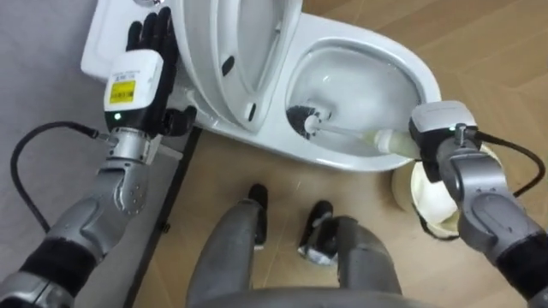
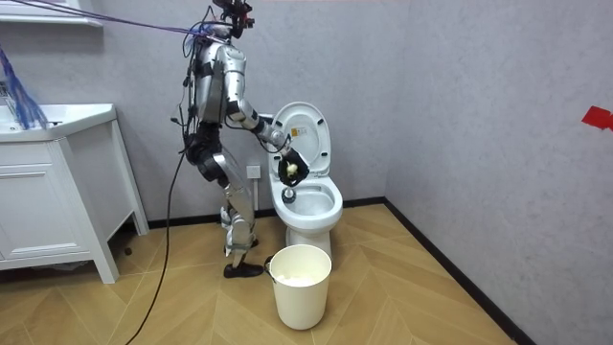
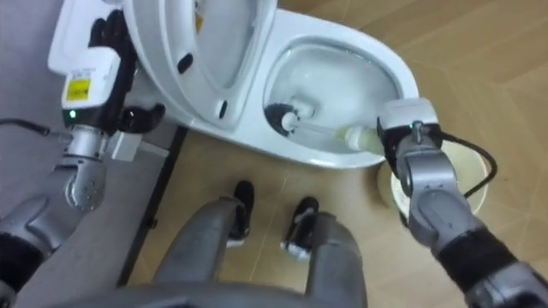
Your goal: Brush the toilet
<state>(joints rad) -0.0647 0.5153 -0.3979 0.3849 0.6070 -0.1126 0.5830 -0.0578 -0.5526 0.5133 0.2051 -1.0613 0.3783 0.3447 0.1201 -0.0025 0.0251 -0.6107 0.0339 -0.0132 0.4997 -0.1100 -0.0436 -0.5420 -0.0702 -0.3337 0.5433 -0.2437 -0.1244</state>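
The white toilet (image 1: 409, 70) has its lid and seat (image 1: 214, 68) raised. A toilet brush (image 1: 305, 119) lies with its dark head down in the bowl and its pale handle over the near rim. My right hand (image 1: 441, 128) is shut on that handle at the bowl's right side. My left hand (image 1: 145, 64) is on the left, black fingers straight and flat against the raised lid next to the tank (image 1: 101, 41). In the room view I stand on the room view's left of the toilet (image 2: 308, 201), bent a little toward it.
A white bucket (image 1: 432, 201) stands on the wooden floor under my right forearm, also seen in the room view (image 2: 300, 283). A dark baseboard (image 1: 167, 205) runs along the grey wall. A white cabinet (image 2: 57, 192) stands on the room view's left.
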